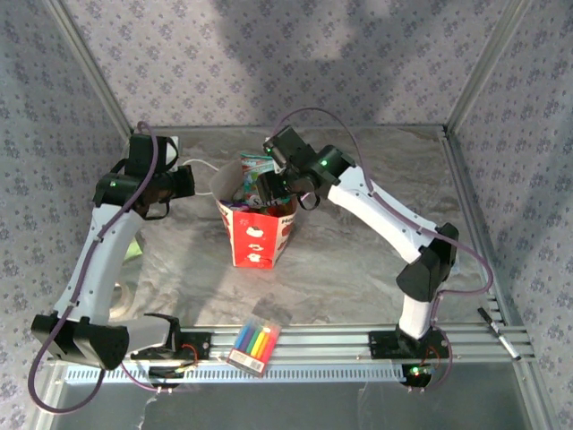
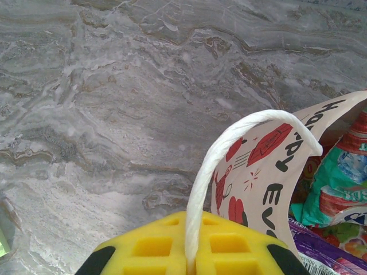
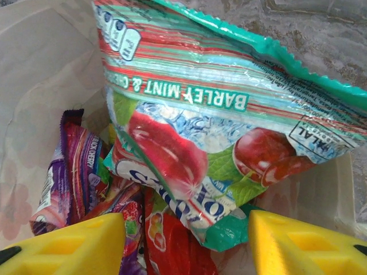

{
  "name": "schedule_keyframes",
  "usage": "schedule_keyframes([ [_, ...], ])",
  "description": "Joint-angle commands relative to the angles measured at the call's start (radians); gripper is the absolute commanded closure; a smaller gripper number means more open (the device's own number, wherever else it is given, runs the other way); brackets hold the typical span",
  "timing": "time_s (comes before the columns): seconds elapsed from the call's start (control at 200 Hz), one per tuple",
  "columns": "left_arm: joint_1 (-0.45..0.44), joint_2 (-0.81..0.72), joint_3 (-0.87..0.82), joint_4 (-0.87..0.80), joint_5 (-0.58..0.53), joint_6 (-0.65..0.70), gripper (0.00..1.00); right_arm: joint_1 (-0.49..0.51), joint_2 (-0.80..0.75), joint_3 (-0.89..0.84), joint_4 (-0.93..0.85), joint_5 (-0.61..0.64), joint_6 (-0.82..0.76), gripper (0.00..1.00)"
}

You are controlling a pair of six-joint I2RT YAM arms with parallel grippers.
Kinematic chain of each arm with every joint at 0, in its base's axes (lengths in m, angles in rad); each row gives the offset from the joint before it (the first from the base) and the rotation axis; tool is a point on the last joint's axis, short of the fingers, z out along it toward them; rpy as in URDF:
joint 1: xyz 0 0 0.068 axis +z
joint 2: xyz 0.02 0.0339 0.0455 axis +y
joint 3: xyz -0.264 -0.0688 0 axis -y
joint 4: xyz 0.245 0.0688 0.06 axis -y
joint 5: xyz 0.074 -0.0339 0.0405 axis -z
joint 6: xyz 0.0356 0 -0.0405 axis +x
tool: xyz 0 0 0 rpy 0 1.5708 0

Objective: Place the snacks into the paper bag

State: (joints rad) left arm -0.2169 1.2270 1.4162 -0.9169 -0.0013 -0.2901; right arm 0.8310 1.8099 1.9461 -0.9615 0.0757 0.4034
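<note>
Since the left gripper is clamped on the white string handle, the paper bag stands with its mouth open. The right gripper, the nearer arm, hangs over that mouth with jaws apart. The teal packet lies straight ahead between them, standing on end with its top above the rim, and the other packets sit lower in the bag.

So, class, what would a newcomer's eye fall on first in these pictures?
Probably the teal packet sticking up out of the paper bag at mid-table, in front of the right gripper's open yellow fingers. Next, the left gripper pinching the bag's white handle, and the box of rainbow markers at the near edge.
</note>
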Motion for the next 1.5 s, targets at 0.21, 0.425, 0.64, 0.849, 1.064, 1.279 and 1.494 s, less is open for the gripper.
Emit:
schedule_keyframes([
  [0.21,-0.003,0.002,0.012,-0.002,-0.015,0.028,0.91,-0.01,0.071,0.017,0.015,-0.036,0.014,0.67],
  [0.425,-0.002,-0.007,0.01,-0.004,-0.016,0.029,0.91,0.008,0.029,0.002,0.028,-0.012,0.006,0.94],
  [0.64,-0.002,-0.022,0.003,-0.001,-0.008,0.028,0.91,0.031,-0.037,-0.005,0.015,-0.048,0.014,1.0],
  [0.849,-0.002,-0.047,-0.026,0.008,-0.007,0.028,0.91,0.046,-0.06,-0.006,-0.015,-0.13,0.025,1.0],
  [1.064,-0.003,-0.049,-0.037,0.016,-0.006,0.026,0.91,0.045,-0.015,-0.002,-0.046,-0.241,-0.009,1.0],
  [1.279,-0.002,-0.044,-0.04,0.012,-0.017,0.034,0.91,0.05,0.041,0.037,-0.063,-0.284,-0.034,1.0],
  [1.494,-0.002,-0.037,-0.04,0.01,-0.018,0.032,0.92,0.061,0.131,0.089,-0.133,-0.278,-0.06,0.61],
])
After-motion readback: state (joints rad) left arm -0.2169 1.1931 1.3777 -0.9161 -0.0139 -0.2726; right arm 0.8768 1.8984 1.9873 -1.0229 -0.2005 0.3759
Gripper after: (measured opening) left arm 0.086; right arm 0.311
